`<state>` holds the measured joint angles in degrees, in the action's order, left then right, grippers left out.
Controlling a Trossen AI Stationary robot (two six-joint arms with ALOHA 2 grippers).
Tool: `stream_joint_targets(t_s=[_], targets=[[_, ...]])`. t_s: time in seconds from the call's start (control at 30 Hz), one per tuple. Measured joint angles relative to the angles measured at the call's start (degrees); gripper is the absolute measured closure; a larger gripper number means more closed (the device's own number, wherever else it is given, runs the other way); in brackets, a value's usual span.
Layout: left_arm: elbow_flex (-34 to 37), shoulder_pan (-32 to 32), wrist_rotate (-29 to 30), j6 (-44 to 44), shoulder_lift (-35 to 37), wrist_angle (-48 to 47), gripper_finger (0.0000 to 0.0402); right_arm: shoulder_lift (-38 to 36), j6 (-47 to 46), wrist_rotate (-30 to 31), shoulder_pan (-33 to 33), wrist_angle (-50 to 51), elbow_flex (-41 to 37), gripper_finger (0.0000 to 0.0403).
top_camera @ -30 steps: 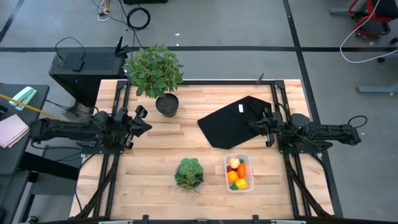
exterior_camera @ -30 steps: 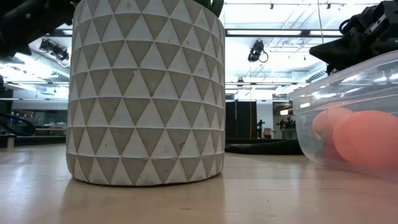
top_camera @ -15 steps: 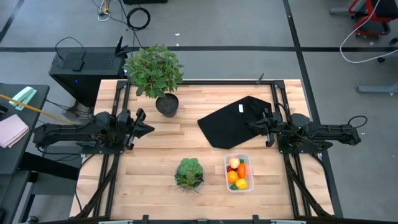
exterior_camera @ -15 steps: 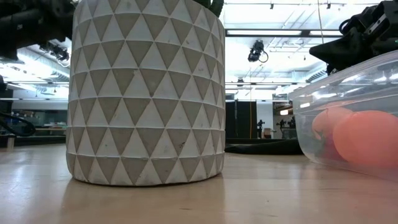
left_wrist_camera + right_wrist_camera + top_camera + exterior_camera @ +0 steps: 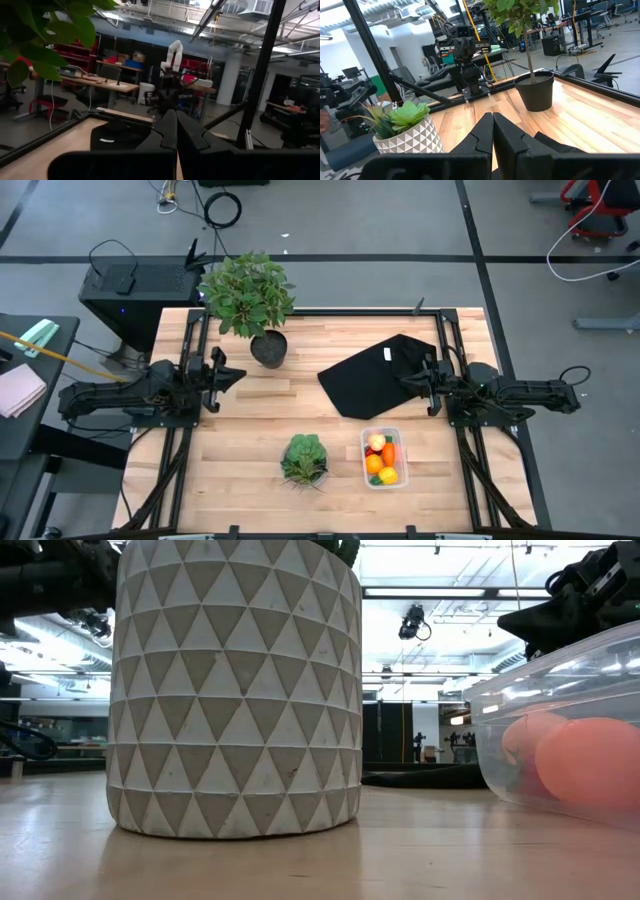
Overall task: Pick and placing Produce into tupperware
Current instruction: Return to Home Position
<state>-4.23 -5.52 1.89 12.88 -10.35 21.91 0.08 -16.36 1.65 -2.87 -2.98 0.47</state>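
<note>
The clear tupperware [image 5: 383,458] stands at the near right of the table. It holds the produce: an orange carrot, an orange ball, a yellow piece and a pale ball. In the low view its wall [image 5: 560,690] shows with a peach-coloured ball [image 5: 590,765] inside. My left gripper [image 5: 238,373] is shut and holds nothing; it is drawn back by the table's left side, well away from the box. Its joined fingers [image 5: 176,117] point across the table. My right gripper [image 5: 402,379] is shut too, at the right side, above the black cloth's edge; its fingertips [image 5: 492,117] are together.
A small leafy green plant [image 5: 304,458] in a white triangle-patterned pot [image 5: 235,690] stands left of the box. A big potted plant [image 5: 248,295] stands at the far left. A black cloth [image 5: 375,375] lies at the far right. Bare wood lies between the arms.
My left arm has moved a little toward the table's far side and sunk slightly, and its gripper has tipped flatter. It stays shut. The box, its contents and my right arm have kept still.
</note>
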Motion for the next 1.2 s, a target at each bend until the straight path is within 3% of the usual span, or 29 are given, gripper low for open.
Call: stream_joint_targets(t_s=[0.3, 0.7, 0.93, 1.2], targets=[[0.0, 0.0, 1.32, -1.26, 1.44, 1.3, 0.0401, 0.0, 0.0, 0.0, 0.0, 0.0, 0.0, 0.0387], [-0.11, 0.0, 2.78, -4.49, 10.23, 2.44, 0.0401, 0.0, 0.0, 0.0, 0.0, 0.0, 0.02, 0.0387], [0.04, 0.34, 2.66, 0.04, 9.99, -11.53, 0.0401, 0.0, 0.0, 0.0, 0.0, 0.0, 0.02, 0.0387], [0.02, 2.46, 3.43, 2.49, 10.01, -16.91, 0.0401, 0.0, 0.0, 0.0, 0.0, 0.0, 0.02, 0.0387]])
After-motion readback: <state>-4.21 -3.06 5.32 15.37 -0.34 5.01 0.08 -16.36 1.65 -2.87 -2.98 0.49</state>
